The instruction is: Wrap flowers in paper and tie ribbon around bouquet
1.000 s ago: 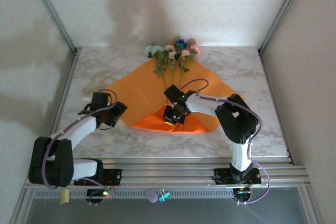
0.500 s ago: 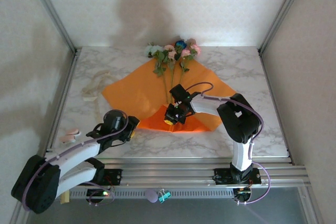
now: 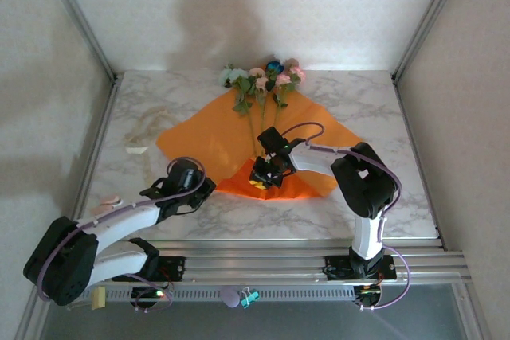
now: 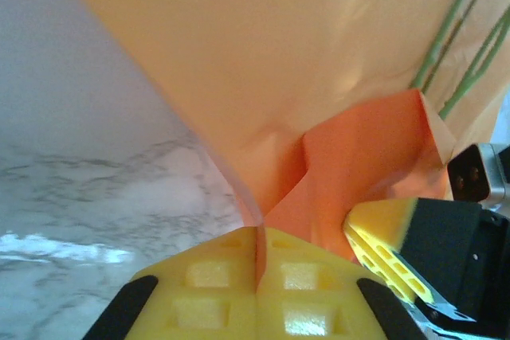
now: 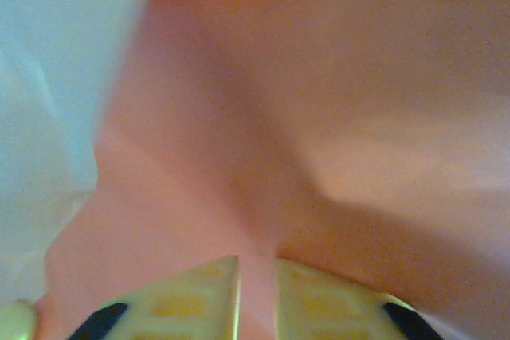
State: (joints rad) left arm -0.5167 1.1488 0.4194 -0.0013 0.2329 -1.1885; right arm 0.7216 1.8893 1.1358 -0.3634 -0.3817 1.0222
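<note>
Marble veining marks the surface (image 3: 382, 117), and the paper (image 3: 203, 137), a bright orange sheet, lies spread flat across its middle. The flowers (image 3: 263, 84) rest along the paper's centre line. Their pink, pale and blue blooms reach just past its far edge, and the thin green stems run back over the sheet toward its near edge.

At the paper's near left corner, the left tool (image 3: 205, 187) has its 2 yellow pads pressed together on the sheet's edge, which rises from between them in the left wrist view.

At the middle of the paper's near edge, where a darker fold stands up, sits the right tool (image 3: 259, 179). In the blurred right wrist view a ridge of paper passes between its 2 pads, which stand a little apart. I cannot tell whether they grip it.

A pale strip, probably the ribbon (image 3: 142, 131), lies on the surface just left of the paper.
</note>
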